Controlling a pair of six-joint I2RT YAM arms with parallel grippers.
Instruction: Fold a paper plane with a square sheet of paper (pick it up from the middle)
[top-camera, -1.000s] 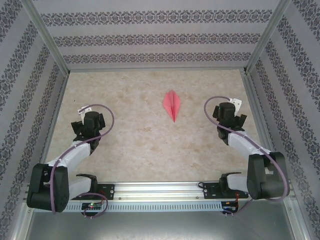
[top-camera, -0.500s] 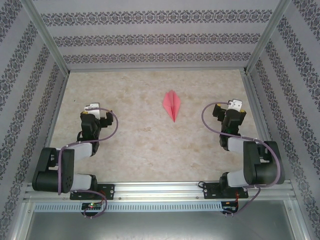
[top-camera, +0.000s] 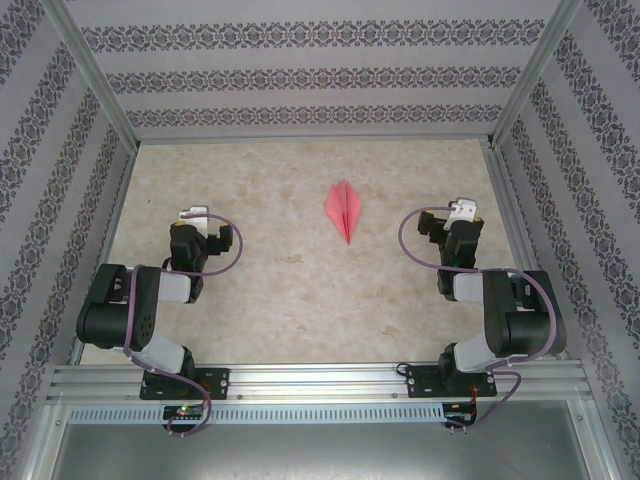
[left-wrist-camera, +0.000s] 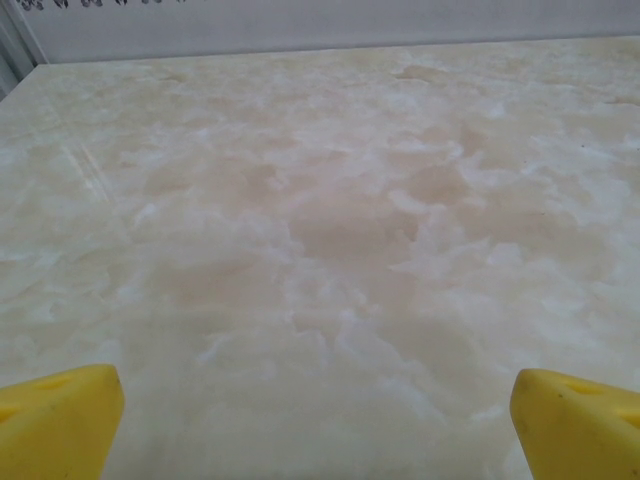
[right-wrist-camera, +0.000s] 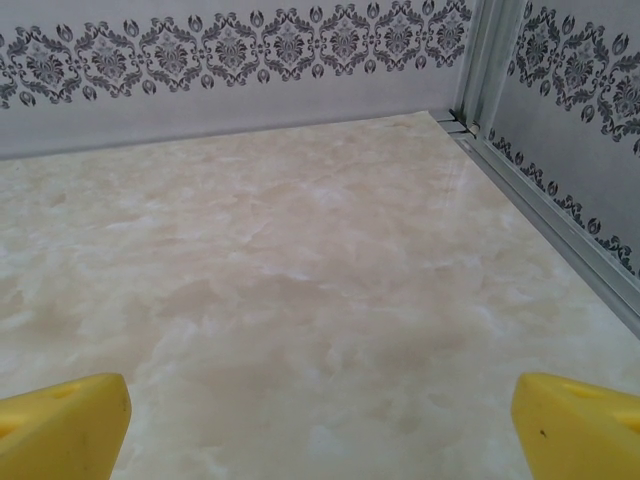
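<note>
Just above the middle of the overhead frame, a little right of centre, the paper plane (top-camera: 344, 210) lies flat on the marbled beige table (top-camera: 280, 290). It is a narrow pink-red dart with a crease down its length. Its sharp point aims toward the bottom of the frame and its wider tail toward the patterned back wall (top-camera: 320, 75). Nothing of mine touches it.

My left gripper (top-camera: 196, 228) sits at the left of that frame, well apart from the plane, with its arm folded back toward the base at lower left. My right gripper (top-camera: 460, 222) sits at the right of the frame at about the same height, also well apart from the plane. The dart lies between the two and slightly higher in the frame.

In my left wrist view the jaws are spread wide and released. Its yellow fingertips (left-wrist-camera: 55, 420) show in the lower left and lower right corners, with bare marbled table between them and nothing in the grasp.

My right wrist view is much the same. Its fingertips (right-wrist-camera: 60, 425) sit in the two bottom corners, far apart and holding nothing. The table runs up the frame to the patterned wall along the top edge. A metal post (right-wrist-camera: 485, 60) stands at the upper right, where the side wall meets the back one.
</note>
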